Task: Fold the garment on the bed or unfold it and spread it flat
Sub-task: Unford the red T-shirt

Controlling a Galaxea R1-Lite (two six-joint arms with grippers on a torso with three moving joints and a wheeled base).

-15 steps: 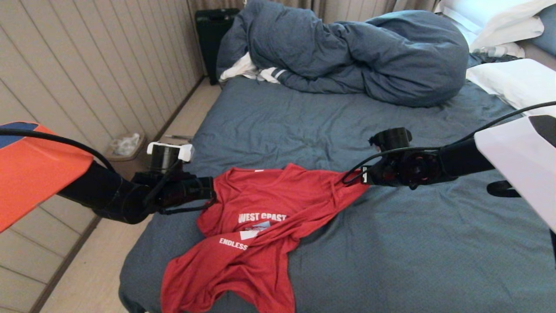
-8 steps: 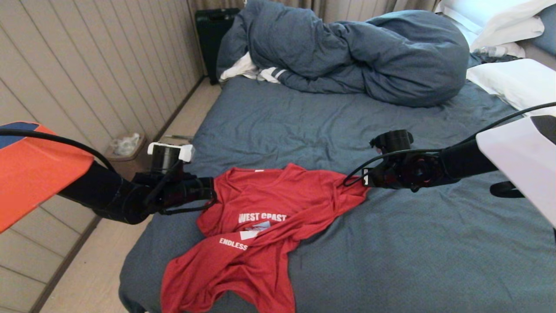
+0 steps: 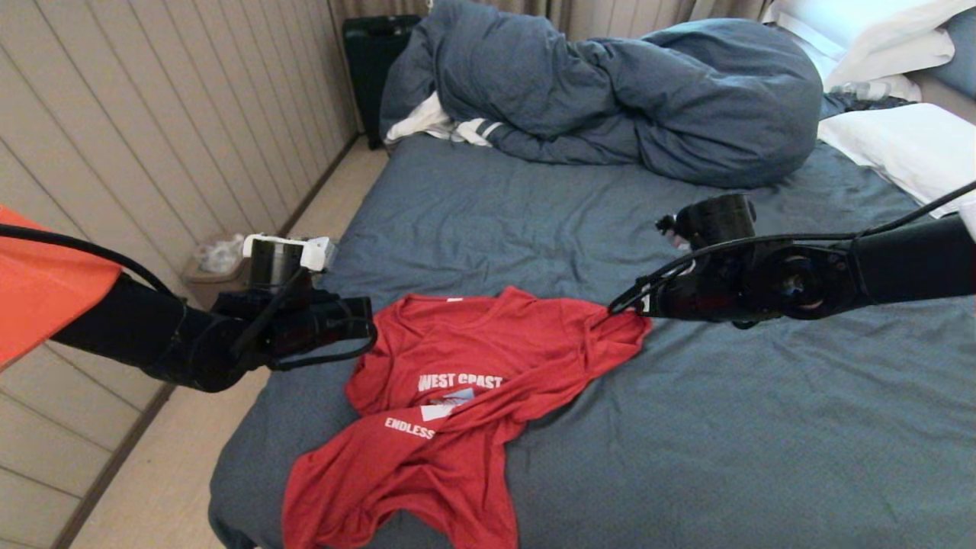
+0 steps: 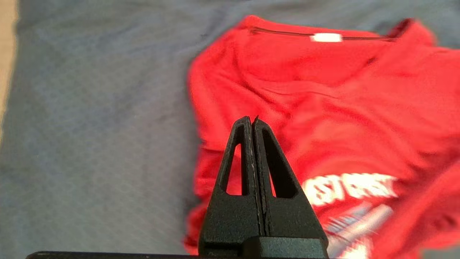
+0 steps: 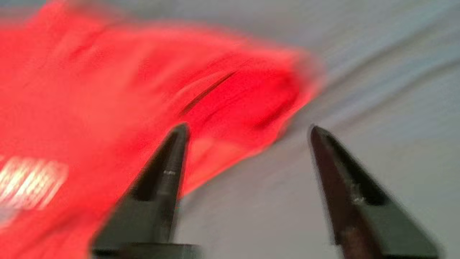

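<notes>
Left arm: matte black links, looped black cable, orange shoulder panel, black cylinder with white bracket at wrist.
Right arm: black, round joint housings, thin black cables.
End effector fingers: black, tapered, triangular cut-outs.

Soft, even indoor light with faint shadows; the head view is sharp, the right wrist view heavily motion-blurred.

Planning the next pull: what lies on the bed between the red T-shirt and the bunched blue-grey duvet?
Only bare, wrinkled sheet of the bed separates the T-shirt from the duvet, as the head view shows.
</notes>
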